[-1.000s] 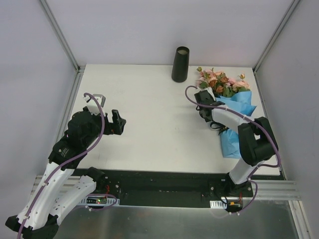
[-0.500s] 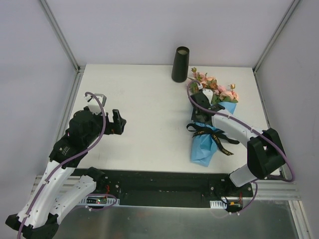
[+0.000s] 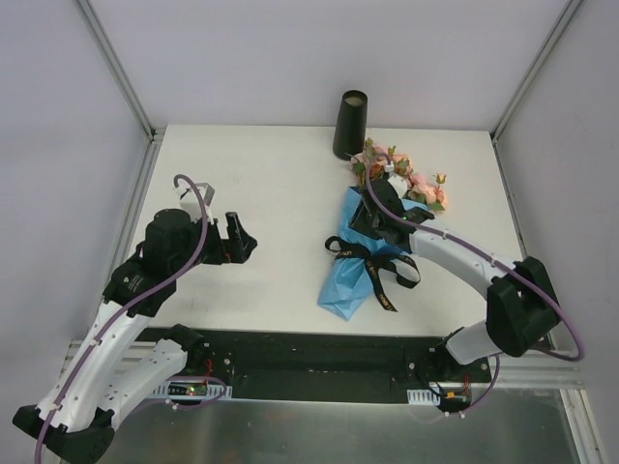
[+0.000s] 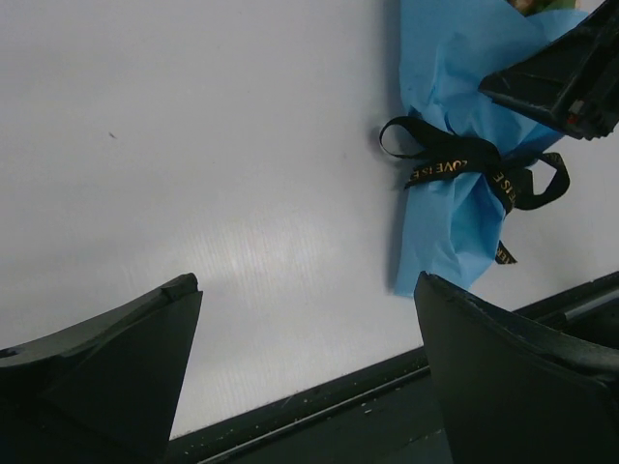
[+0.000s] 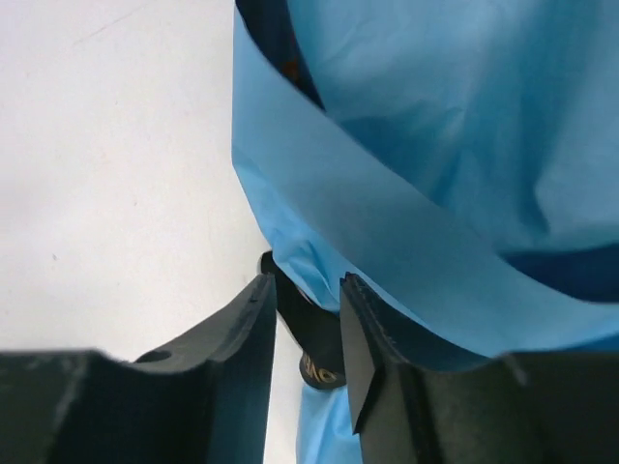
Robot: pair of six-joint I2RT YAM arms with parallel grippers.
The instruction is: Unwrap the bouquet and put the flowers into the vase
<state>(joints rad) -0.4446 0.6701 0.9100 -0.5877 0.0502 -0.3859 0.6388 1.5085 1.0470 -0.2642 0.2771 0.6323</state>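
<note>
The bouquet (image 3: 348,275) lies on the table (image 3: 271,184), a bit right of the middle. Its flowers (image 3: 411,182) point to the vase (image 3: 350,126) and are just beside its foot. The vase stands up at the far edge. The black ribbon (image 3: 385,273) is still tied round the blue paper (image 3: 338,290).

The right tool (image 3: 368,227) is above the bouquet. Its fingers are a little apart, with ribbon showing in the gap. I cannot tell if it holds the ribbon, the paper or nothing. The left tool (image 3: 237,240) is wide open and holds nothing. It is well away from the bouquet.

What could go wrong: nothing pins the bouquet down. A pull on the ribbon may drag the whole bunch and not undo the knot. If the bunch slides up, the flowers may bump the vase and tip it. A hard tug may rip the paper. The ribbon is thin and may slip out.

What is hard to see: the right arm hides the middle of the bouquet from above. The stems are inside the paper. The right wrist view is so close that it is mostly blue. The left wrist view cuts off the flowers.
</note>
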